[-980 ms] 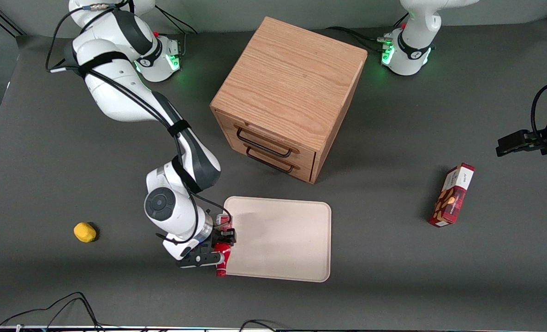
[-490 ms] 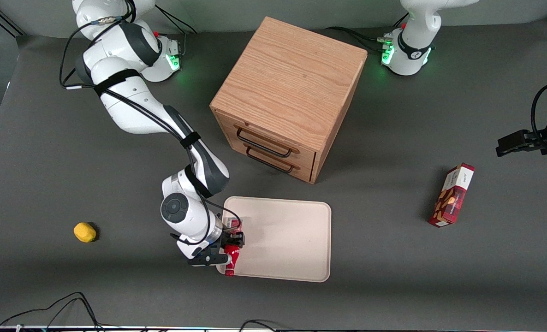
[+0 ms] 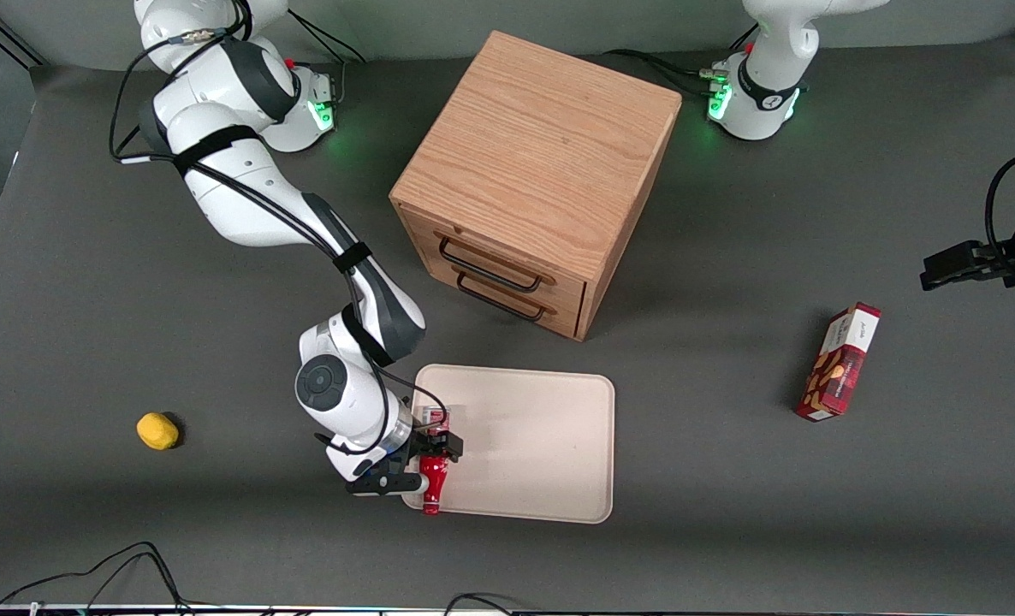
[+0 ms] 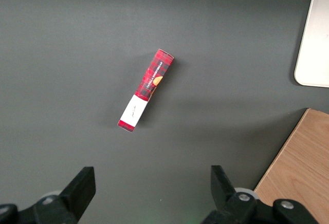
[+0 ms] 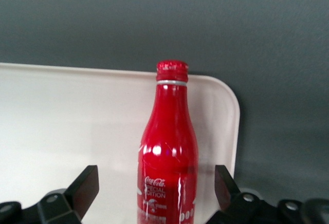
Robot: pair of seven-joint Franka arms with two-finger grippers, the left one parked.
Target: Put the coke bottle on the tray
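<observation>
The coke bottle (image 3: 433, 486) is a slim red bottle with a red cap. It lies on its side on the beige tray (image 3: 533, 445), at the tray's edge toward the working arm's end, cap pointing toward the front camera. My gripper (image 3: 426, 466) hovers right over it. In the right wrist view the bottle (image 5: 168, 147) lies on the tray (image 5: 72, 116) between the gripper's (image 5: 157, 185) two black fingers (image 5: 85, 184). The fingers stand wide apart, with tray showing on both sides of the bottle. The gripper is open and holds nothing.
A wooden drawer cabinet (image 3: 542, 171) stands farther from the front camera than the tray. A red snack box (image 3: 841, 364) lies toward the parked arm's end; it also shows in the left wrist view (image 4: 146, 89). A yellow lump (image 3: 157, 430) lies toward the working arm's end.
My gripper moved down with the bottle at the tray's edge. The bottle now rests on the tray and the fingers stand apart from it.
</observation>
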